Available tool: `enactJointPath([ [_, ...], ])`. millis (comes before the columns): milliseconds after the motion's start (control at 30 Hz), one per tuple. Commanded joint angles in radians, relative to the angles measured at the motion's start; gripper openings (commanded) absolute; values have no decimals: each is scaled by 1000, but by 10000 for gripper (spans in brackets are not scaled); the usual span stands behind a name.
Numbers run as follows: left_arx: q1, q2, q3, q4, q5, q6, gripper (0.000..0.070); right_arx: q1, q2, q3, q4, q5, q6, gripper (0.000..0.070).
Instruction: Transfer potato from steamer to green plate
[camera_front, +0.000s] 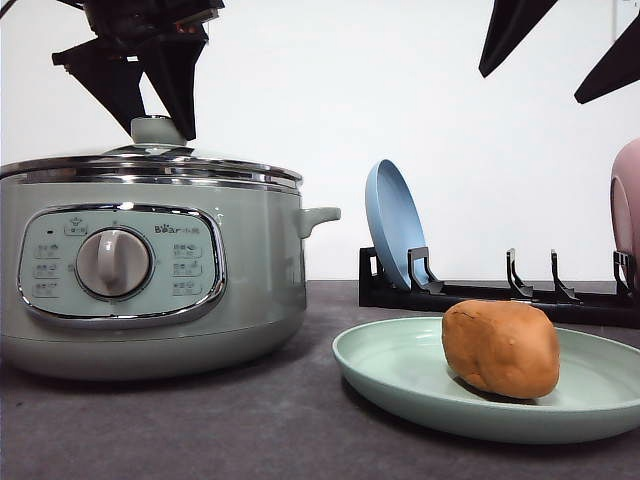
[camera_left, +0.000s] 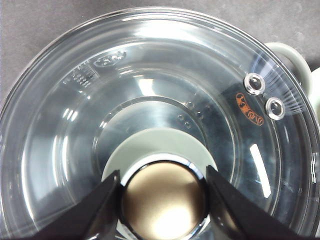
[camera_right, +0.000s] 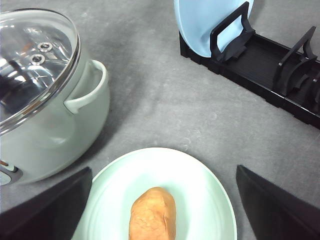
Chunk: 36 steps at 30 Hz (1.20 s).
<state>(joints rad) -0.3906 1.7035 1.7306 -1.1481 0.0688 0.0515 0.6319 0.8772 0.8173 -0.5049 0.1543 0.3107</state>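
Front view, and we are looking at the biggest thing first: the steamer (camera_front: 150, 270) is sitting on the left of the dark table (camera_front: 250, 430), sage-green with a chrome rim, and we are reading "Bear" in small letters on its control panel just above the round dial (camera_front: 113, 263); the small icons around the dial are too fine for us to read. The glass lid (camera_left: 165, 95) is resting on the pot, and in the left wrist view we are seeing an orange sticker (camera_left: 249, 108) on the glass whose writing we cannot make out, next to two metal rivets.

The green plate (camera_front: 400, 375) is lying flat on the table to the right of the steamer, near it but not touching. The potato (camera_front: 501, 348) is lying on that plate, orange-brown and matte, about at the plate's middle.

Behind the plate a black dish rack (camera_front: 480, 290) is running along the back, with a blue plate (camera_front: 393, 222) standing on edge in its left slot and a pink dish (camera_front: 627, 200) showing at the right border.

The left gripper (camera_left: 162, 195) is hanging over the lid, its fingers (camera_left: 95, 210) spread to either side of the lid knob (camera_left: 164, 200), close against it; we cannot tell whether they are touching.

The right gripper (camera_right: 162, 200) is hovering above the plate, fingers (camera_right: 45, 210) spread wide and holding nothing, the potato lying below between them.
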Motion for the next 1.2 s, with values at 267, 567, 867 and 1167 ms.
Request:
enactJointPath([
  [267,-25,23,26,-9,-73,17,2,6,4,16,8,4,-12,585],
  [567,-26,22,26,-18,-72,9,208,6,4,16,-5,3,-12,585],
  [867,-26,-11,27,12,-72,8,515,6,4,16,-23,0,-13,585],
  [1167,-29,-140,27,18,-70,7,512,6,4,16,-23,-37,-19,585],
])
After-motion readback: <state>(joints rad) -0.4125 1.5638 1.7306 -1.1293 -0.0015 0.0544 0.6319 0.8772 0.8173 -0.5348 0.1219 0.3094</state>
